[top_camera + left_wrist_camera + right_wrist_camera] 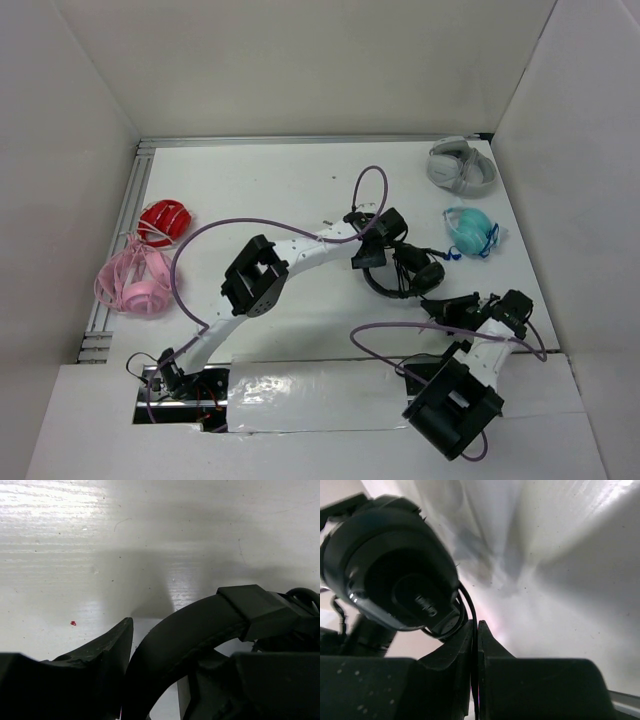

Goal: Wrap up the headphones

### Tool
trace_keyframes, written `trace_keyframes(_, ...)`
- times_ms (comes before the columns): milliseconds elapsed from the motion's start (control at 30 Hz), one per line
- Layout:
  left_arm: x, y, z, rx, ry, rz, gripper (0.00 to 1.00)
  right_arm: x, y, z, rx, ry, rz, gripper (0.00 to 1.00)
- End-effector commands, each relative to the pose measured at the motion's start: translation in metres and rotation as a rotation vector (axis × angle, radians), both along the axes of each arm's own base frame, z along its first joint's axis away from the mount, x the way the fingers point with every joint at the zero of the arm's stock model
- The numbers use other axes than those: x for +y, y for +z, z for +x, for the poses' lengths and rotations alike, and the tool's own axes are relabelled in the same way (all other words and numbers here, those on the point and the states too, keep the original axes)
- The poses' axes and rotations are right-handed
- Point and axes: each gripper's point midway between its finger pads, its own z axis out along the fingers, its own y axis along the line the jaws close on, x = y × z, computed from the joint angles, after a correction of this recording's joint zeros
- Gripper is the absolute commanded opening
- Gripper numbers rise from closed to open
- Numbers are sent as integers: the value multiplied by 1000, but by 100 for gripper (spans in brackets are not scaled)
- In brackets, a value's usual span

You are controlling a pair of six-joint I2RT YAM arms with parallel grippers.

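At the far left of the white, faintly scuffed worktop (280, 190), a glossy red headset (163, 220) and a pink headset (135, 280) are seen lying side by side. Right of centre, the black headphones (405, 272) are laid on the worktop between the two arm ends. The left gripper (370, 250) is placed at their far side. In its wrist view the smooth, matte, curved headband (190, 625) is framed by the parted black fingers (100, 650), and a sliver of worktop shows beside the band. Further right, the right gripper (475, 630) is drawn nearly together, and the thin black cable (473, 609) is pinched in the narrow slit. A round, domed earcup (395, 575) with a shiny plastic hub is seen just beyond it. At the far right, grey-white headphones are set well apart from the black pair, and teal headphones close beside it.
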Motion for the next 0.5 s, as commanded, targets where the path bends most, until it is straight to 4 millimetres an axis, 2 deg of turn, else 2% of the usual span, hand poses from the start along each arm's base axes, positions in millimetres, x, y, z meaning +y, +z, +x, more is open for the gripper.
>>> trace_keyframes(0,8,11,24,-98,42,19,50,-7,-2,13,-10,-16,-48,11)
trace_keyframes(233,3,6,21,-88,25,14,64,-2,1,10,-1,12,-67,12)
trace_keyframes(367,7,7,19,-86,35,16,64,0,-6,6,27,15,-57,15)
trace_keyframes(467,7,1,16,-76,24,12,60,1,0,8,7,25,-44,16)
